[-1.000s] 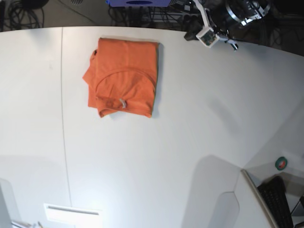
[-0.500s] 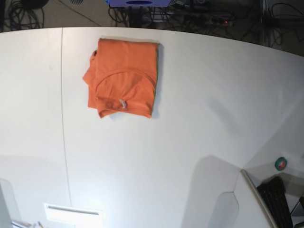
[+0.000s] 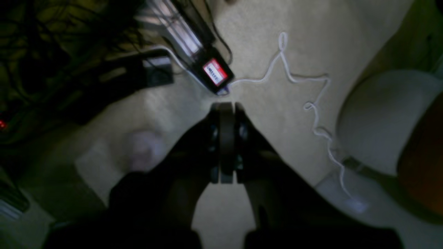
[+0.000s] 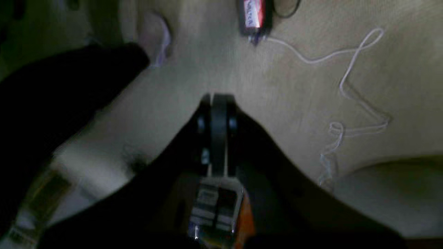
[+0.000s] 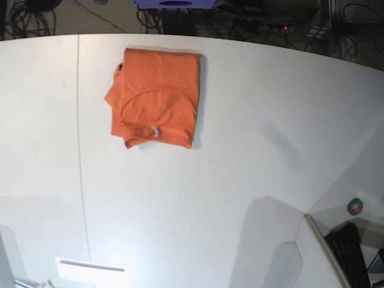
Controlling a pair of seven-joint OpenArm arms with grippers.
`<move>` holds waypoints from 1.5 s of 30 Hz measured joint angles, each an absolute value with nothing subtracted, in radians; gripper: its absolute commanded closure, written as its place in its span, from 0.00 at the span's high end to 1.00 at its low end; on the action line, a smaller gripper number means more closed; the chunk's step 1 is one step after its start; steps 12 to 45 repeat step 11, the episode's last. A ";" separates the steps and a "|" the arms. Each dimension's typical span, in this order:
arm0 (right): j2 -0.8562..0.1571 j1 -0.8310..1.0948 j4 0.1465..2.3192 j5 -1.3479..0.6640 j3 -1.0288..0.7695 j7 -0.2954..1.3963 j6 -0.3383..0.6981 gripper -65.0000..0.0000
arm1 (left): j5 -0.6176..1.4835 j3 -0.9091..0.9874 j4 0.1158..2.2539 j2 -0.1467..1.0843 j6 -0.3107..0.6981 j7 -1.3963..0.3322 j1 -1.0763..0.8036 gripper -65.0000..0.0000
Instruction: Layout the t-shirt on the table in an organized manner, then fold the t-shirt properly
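Now I'm keeping my left gripper (image 3: 226,107) and right gripper (image 4: 218,98) pinched together, empty, while the folded orange t-shirt (image 5: 156,99) is lying on the white table (image 5: 240,150).

Right pincer (image 4: 218,103): jaws pressed together, nothing between them, pointing down toward beige floor (image 4: 294,97). Dark pincer body fills lower centre of frame. Small device with red-and-white label (image 4: 253,15) lies on floor at top edge. Thin white cord (image 4: 349,74) runs from device, loops rightward across floor (blurred). Large dark shape (image 4: 59,90) at left; identity cannot be told.
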State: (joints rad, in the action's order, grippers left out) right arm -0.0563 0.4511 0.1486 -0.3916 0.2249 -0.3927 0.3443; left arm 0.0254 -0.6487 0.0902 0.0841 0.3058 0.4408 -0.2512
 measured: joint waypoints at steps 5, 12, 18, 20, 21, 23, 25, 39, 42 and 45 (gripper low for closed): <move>-0.061 0.402 0.196 -0.407 0.220 -0.445 0.259 0.00 | 0.168 -0.540 0.113 0.095 0.295 0.295 -0.194 0.00; -0.062 0.337 0.197 -0.407 0.220 -0.443 0.234 0.00 | 0.189 -0.524 0.118 0.091 0.299 0.358 -0.196 0.00; -0.062 0.337 0.197 -0.407 0.220 -0.443 0.234 0.00 | 0.189 -0.524 0.118 0.091 0.299 0.358 -0.196 0.00; -0.062 0.337 0.197 -0.407 0.220 -0.443 0.234 0.00 | 0.189 -0.524 0.118 0.091 0.299 0.358 -0.196 0.00; -0.062 0.337 0.197 -0.407 0.220 -0.443 0.234 0.00 | 0.189 -0.524 0.118 0.091 0.299 0.358 -0.196 0.00; -0.062 0.337 0.197 -0.407 0.220 -0.443 0.234 0.00 | 0.189 -0.524 0.118 0.091 0.299 0.358 -0.196 0.00; -0.062 0.337 0.197 -0.407 0.220 -0.443 0.234 0.00 | 0.189 -0.524 0.118 0.091 0.299 0.358 -0.196 0.00; -0.062 0.337 0.197 -0.407 0.220 -0.443 0.234 0.00 | 0.189 -0.524 0.118 0.091 0.299 0.358 -0.196 0.00; -0.062 0.337 0.197 -0.407 0.220 -0.443 0.234 0.00 | 0.189 -0.524 0.118 0.091 0.299 0.358 -0.196 0.00; -0.062 0.337 0.197 -0.407 0.220 -0.443 0.234 0.00 | 0.189 -0.524 0.118 0.091 0.299 0.358 -0.196 0.00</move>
